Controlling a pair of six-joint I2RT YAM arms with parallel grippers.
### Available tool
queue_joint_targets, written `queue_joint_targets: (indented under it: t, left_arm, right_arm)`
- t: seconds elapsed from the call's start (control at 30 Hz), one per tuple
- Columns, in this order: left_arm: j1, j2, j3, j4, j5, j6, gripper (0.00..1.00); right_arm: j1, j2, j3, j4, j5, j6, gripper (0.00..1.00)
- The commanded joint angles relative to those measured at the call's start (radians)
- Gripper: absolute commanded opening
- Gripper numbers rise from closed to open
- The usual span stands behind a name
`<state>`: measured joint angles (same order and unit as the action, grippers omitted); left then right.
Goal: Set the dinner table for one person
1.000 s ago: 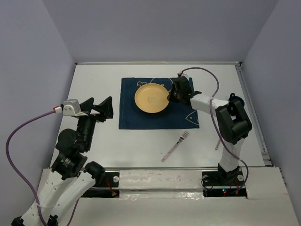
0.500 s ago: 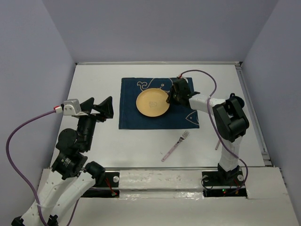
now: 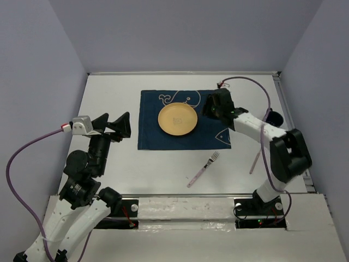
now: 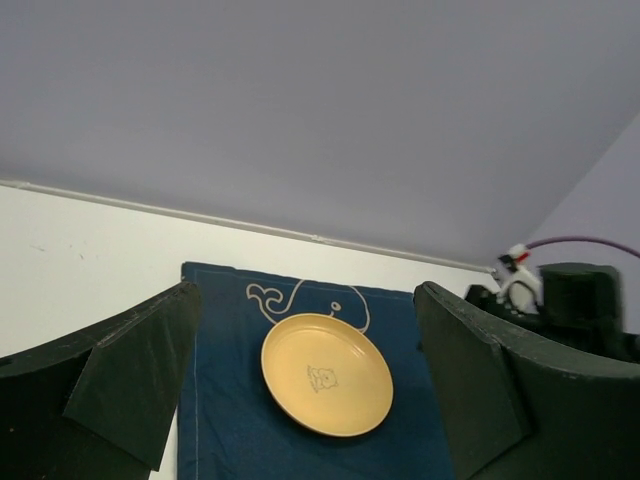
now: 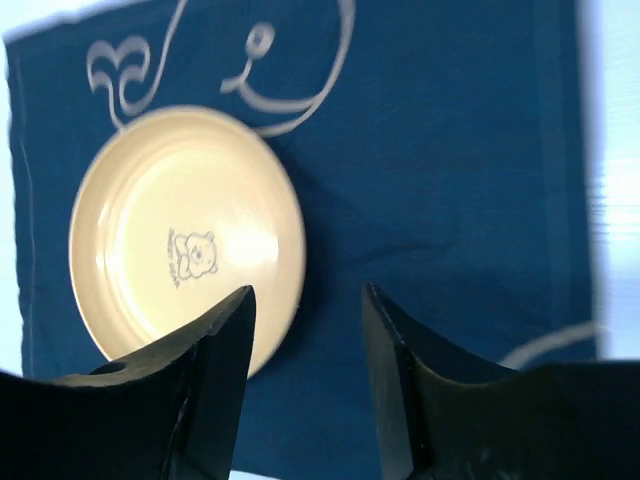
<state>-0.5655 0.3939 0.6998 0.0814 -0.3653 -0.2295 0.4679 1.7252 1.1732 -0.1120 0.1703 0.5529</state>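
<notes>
The white dinner table point(image 3: 109, 93) carries a navy whale placemat point(image 3: 210, 139) with a yellow plate point(image 3: 178, 120) lying flat near its middle. My right gripper point(image 3: 206, 110) is open and empty, just right of the plate's rim and above the mat. In the right wrist view its fingertips point(image 5: 240, 300) frame the plate's edge point(image 5: 185, 245) and bare mat point(image 5: 450, 200). My left gripper point(image 3: 113, 125) is open and empty, raised left of the mat. In its wrist view it looks at the plate point(image 4: 327, 374) on the mat point(image 4: 225, 420).
A fork with a pink handle point(image 3: 204, 168) lies on the table in front of the mat. Another thin pink utensil point(image 3: 254, 162) lies to the right, near the right arm's base. Lavender walls point(image 3: 180, 33) stand round the table.
The plate shifted slightly right to the mat's middle. My right gripper let go of its rim and drew back to the right. The left arm has not moved.
</notes>
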Motion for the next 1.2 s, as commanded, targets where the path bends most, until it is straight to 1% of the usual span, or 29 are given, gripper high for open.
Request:
queue_joint_targets:
  t: [0.0,0.1,0.13,0.2,0.23,0.33,0.47,0.53,0.6,0.8,0.9,1.03,1.07,1.13,1.17]
  left_arm:
    - [0.004,-0.027,0.001,0.052,0.029,0.006,0.99]
    - [0.006,-0.044,0.001,0.055,0.045,-0.002,0.99]
    - [0.004,-0.047,0.000,0.057,0.051,-0.005,0.99]
    - [0.006,-0.056,-0.003,0.060,0.061,-0.007,0.99]
    - [0.006,-0.058,-0.005,0.061,0.060,-0.007,0.99]
    - [0.003,-0.058,-0.002,0.060,0.072,-0.008,0.99]
    - [0.003,-0.064,-0.003,0.061,0.074,-0.011,0.99]
    - [0.004,-0.064,-0.003,0.061,0.078,-0.013,0.99]
    - [0.004,-0.061,-0.003,0.061,0.080,-0.013,0.99]
    - [0.004,-0.056,-0.003,0.063,0.083,-0.014,0.99]
    - [0.003,-0.052,-0.003,0.063,0.089,-0.013,0.99]
    - [0.004,-0.050,-0.003,0.063,0.085,-0.013,0.99]
    - [0.003,-0.050,-0.005,0.061,0.083,-0.013,0.99]
    - [0.003,-0.049,-0.005,0.063,0.083,-0.013,0.99]
    - [0.003,-0.047,-0.005,0.063,0.083,-0.013,0.99]
  right_arm:
    - [-0.113,-0.293,-0.163,-0.017,0.233,-0.031,0.50]
    - [-0.207,-0.404,-0.251,-0.020,0.293,-0.039,0.49]
    - [-0.275,-0.458,-0.289,-0.021,0.305,-0.042,0.49]
    - [-0.348,-0.489,-0.306,-0.029,0.302,-0.054,0.49]
    - [-0.414,-0.492,-0.311,-0.031,0.301,-0.057,0.49]
    - [-0.485,-0.454,-0.291,-0.038,0.290,-0.097,0.50]
    - [-0.583,-0.337,-0.227,-0.038,0.247,-0.128,0.52]
    - [-0.592,-0.296,-0.198,-0.038,0.212,-0.158,0.52]
    - [-0.601,-0.238,-0.159,-0.043,0.210,-0.174,0.52]
    - [-0.623,-0.156,-0.145,-0.045,0.199,-0.153,0.53]
    - [-0.623,-0.096,-0.112,-0.048,0.184,-0.163,0.53]
    - [-0.623,-0.047,-0.080,-0.058,0.184,-0.160,0.48]
    - [-0.623,-0.036,-0.072,-0.061,0.178,-0.157,0.45]
    - [-0.623,-0.032,-0.069,-0.063,0.186,-0.153,0.37]
    - [-0.623,-0.029,-0.066,-0.061,0.196,-0.153,0.28]
